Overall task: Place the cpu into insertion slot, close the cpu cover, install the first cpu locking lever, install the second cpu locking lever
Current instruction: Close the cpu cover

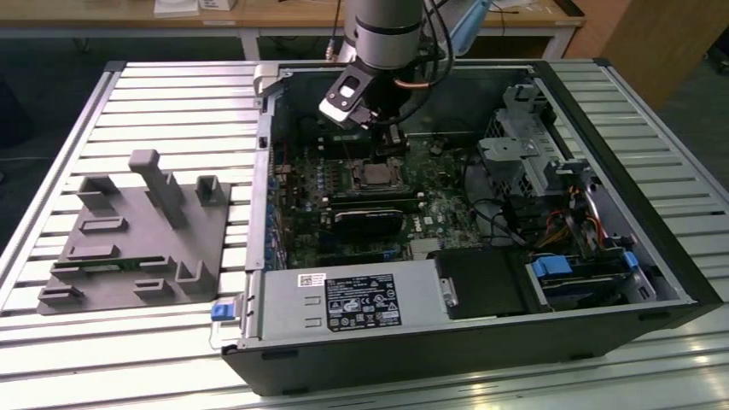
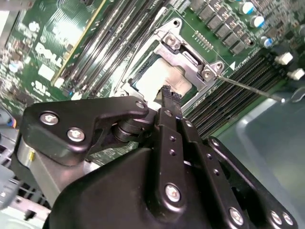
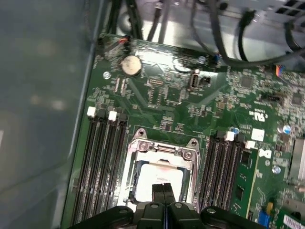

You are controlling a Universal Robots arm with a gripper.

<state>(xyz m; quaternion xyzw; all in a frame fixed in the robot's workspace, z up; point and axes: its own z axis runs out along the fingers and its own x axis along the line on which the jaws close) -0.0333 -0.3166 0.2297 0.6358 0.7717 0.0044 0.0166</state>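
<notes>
The cpu [image 3: 158, 174], a pale shiny square, lies in the insertion slot [image 1: 374, 175] on the green motherboard inside the open computer case. The silvery cpu cover [image 3: 143, 148] lies flat around the cpu as a frame with a screw at each near corner. A thin wire locking lever [image 2: 248, 87] sticks out from the cover's corner over the memory slots. My gripper [image 3: 163, 189] is shut, its two black fingertips pressed together with nothing between them, just above the cpu's edge. In the second wrist view the fingertips [image 2: 167, 91] hang over the same chip [image 2: 159, 78]. The exterior view shows the gripper [image 1: 390, 141] reaching down into the case.
Long black memory slots [image 3: 102, 162] flank the socket on both sides. A grey moulded fixture [image 1: 137, 231] sits on the slatted table at the exterior view's left. The power supply [image 1: 358, 301], drive cage [image 1: 535, 145] and cable bundles [image 1: 569, 226] crowd the case.
</notes>
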